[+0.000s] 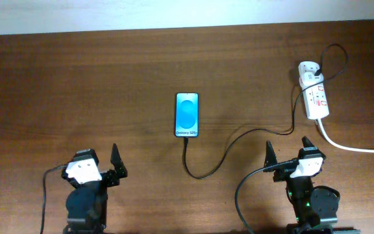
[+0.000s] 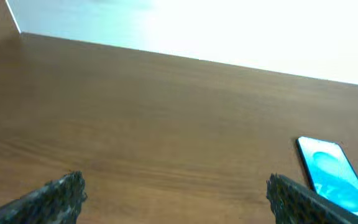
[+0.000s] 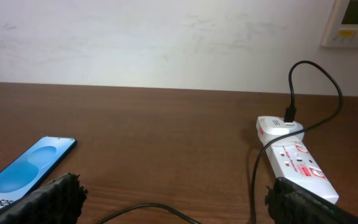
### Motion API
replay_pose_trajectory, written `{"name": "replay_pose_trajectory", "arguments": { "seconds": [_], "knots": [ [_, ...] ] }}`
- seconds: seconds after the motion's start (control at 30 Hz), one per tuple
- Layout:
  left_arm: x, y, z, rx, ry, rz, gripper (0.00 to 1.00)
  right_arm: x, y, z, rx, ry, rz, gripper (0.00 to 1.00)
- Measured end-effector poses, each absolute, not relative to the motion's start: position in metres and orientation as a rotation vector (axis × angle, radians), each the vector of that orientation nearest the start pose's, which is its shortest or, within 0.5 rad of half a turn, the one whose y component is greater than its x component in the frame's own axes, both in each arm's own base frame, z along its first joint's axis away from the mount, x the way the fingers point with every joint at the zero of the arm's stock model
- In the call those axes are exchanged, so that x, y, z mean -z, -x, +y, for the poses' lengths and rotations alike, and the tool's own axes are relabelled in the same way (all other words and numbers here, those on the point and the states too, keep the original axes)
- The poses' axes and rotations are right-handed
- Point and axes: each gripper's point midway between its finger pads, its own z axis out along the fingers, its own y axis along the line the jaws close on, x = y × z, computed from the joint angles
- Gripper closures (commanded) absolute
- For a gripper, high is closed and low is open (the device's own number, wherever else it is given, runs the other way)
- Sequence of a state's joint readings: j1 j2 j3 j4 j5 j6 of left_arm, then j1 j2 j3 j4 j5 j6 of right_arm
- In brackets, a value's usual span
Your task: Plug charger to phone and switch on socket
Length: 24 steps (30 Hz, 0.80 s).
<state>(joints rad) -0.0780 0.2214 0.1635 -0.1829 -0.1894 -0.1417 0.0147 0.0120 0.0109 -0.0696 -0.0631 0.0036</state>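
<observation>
1. Both arms sit back at the near side of the table (image 1: 76,78), and neither is carrying anything.
2. The right gripper (image 1: 288,151) has its fingers spread wide, empty and touching nothing. The left gripper (image 1: 100,161) is just the same.
3. The phone (image 1: 187,115) lies flat, ahead and left of the right gripper and ahead and right of the left one. Its long axis points straight away from the arms, lettered end nearest.
4. The charger (image 1: 265,130) runs from the socket (image 1: 317,99), passes just ahead of the right gripper, loops and comes up to the phone's near end. It meets that edge, but I cannot tell whether the tip is seated.
5. The socket lies ahead and slightly right of the right gripper, its long axis running away with a small tilt. It is well apart from the left gripper.
6. The white cord (image 1: 356,148) trails off to the right.
7. The switch looks like the right arm's job: reach forward, a touch right, and press with one fingertip. I cannot tell whether the switches are on or off.
</observation>
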Motion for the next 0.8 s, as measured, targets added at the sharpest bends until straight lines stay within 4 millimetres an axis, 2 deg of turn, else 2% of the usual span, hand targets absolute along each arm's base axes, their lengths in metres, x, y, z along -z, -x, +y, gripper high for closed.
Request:
{"name": "replay_pose_trajectory", "arguments": {
  "seconds": [0.07,0.2,0.33,0.5,0.8],
  "knots": [
    [-0.166,-0.250,0.009,-0.011,0.144,1.717,0.01,-0.159,-0.246,0.015,-0.066,0.058,1.640,0.02],
    [-0.164,-0.250,0.008,-0.016,0.115,1.666,0.01,-0.159,-0.246,0.015,-0.066,0.058,1.641,0.02],
    [-0.174,-0.247,0.015,-0.030,0.136,1.603,0.01,-0.159,-0.246,0.015,-0.066,0.058,1.640,0.02],
    [-0.162,-0.245,0.015,-0.029,0.139,1.628,0.01,-0.159,-0.246,0.015,-0.066,0.058,1.641,0.01],
    [-0.161,-0.246,0.011,-0.042,0.088,1.638,0.01,-0.159,-0.246,0.015,-0.066,0.058,1.641,0.02]
  ]
}}
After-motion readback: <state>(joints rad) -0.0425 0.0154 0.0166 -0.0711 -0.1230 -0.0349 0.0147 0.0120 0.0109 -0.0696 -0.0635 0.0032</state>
